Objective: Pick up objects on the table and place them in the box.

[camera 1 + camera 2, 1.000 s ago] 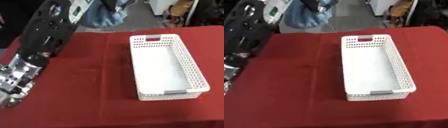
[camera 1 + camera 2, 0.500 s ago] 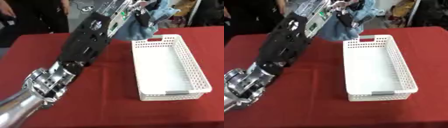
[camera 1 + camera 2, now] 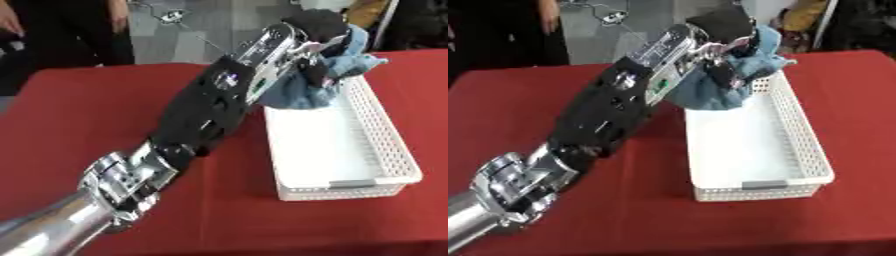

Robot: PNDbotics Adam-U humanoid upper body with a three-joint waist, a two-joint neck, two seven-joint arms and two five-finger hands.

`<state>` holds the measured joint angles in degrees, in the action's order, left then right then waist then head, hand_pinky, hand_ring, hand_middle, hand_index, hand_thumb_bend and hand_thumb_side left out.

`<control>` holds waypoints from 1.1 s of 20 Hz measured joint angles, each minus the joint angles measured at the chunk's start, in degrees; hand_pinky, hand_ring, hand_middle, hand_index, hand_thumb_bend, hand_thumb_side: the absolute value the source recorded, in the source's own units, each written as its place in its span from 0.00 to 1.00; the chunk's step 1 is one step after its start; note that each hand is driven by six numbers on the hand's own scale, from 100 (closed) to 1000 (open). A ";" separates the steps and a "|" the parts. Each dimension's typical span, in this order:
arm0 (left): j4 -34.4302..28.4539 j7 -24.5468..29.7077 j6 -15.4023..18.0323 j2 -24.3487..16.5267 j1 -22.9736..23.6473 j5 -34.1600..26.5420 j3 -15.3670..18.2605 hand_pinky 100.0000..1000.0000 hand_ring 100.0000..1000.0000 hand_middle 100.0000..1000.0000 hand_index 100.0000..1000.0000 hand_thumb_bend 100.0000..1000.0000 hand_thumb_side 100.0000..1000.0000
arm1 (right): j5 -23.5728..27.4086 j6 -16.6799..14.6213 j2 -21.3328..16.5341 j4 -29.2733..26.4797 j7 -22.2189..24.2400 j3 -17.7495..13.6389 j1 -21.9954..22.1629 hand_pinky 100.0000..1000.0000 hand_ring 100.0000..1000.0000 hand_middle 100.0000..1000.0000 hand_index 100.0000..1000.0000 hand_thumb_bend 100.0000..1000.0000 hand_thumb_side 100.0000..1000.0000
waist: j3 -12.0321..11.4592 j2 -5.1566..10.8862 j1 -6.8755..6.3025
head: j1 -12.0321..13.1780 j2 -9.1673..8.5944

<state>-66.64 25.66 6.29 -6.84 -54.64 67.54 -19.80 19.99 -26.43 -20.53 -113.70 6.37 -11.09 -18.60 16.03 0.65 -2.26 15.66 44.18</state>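
Note:
My left hand (image 3: 311, 37) is stretched out over the far end of the white plastic basket (image 3: 389, 145), fingers curled round a bunched light-blue cloth (image 3: 306, 87). The cloth hangs down from the hand and droops over the basket's far left corner; part of it reaches toward the right rim. My black and silver left arm (image 3: 201, 125) runs diagonally from the lower left across the red table (image 3: 79, 115). The basket's floor near me is bare white. My right hand shows in neither view.
People stand beyond the table's far edge at the upper left, not touching anything. A cable lies on the grey floor behind the table. Red tabletop lies left of the arm and right of the basket.
The arm has swung right, carrying the blue cloth from left of the basket's far end to above it. The picture has hardly shifted, so the head stayed still.

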 measured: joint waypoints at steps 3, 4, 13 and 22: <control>0.73 0.54 2.40 1.07 1.29 1.84 -0.34 0.85 0.93 0.98 1.00 0.88 0.71 | 0.15 0.08 0.37 0.00 0.12 0.02 -0.12 0.82 0.84 0.81 0.94 0.00 1.00 | 0.05 -0.01 -0.01 | 0.01 0.00; 1.14 0.85 2.92 1.25 1.71 2.44 -0.35 0.88 0.95 0.99 1.00 0.89 0.76 | 0.25 0.12 0.40 0.00 0.17 0.02 -0.20 0.82 0.84 0.81 0.94 0.00 1.00 | 0.06 -0.01 -0.01 | 0.01 0.00; 3.08 0.36 3.62 1.43 2.69 5.32 0.06 0.94 1.00 1.00 1.00 0.92 0.88 | 0.37 0.11 0.40 0.00 0.20 0.02 -0.22 0.82 0.84 0.81 0.93 0.00 1.00 | -0.20 -0.11 -0.01 | 0.01 0.00; 2.96 -0.16 3.68 1.41 2.70 5.44 0.06 0.94 1.00 1.00 1.00 0.92 0.87 | 0.35 -0.01 0.40 0.00 0.27 0.02 -0.22 0.82 0.84 0.81 0.93 0.00 1.00 | -0.31 -0.14 -0.01 | 0.01 0.00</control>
<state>-63.69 25.50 9.98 -5.43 -51.94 72.98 -19.74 20.34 -26.44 -20.13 -113.70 6.64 -11.07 -18.82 15.73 0.50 -2.27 15.66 44.18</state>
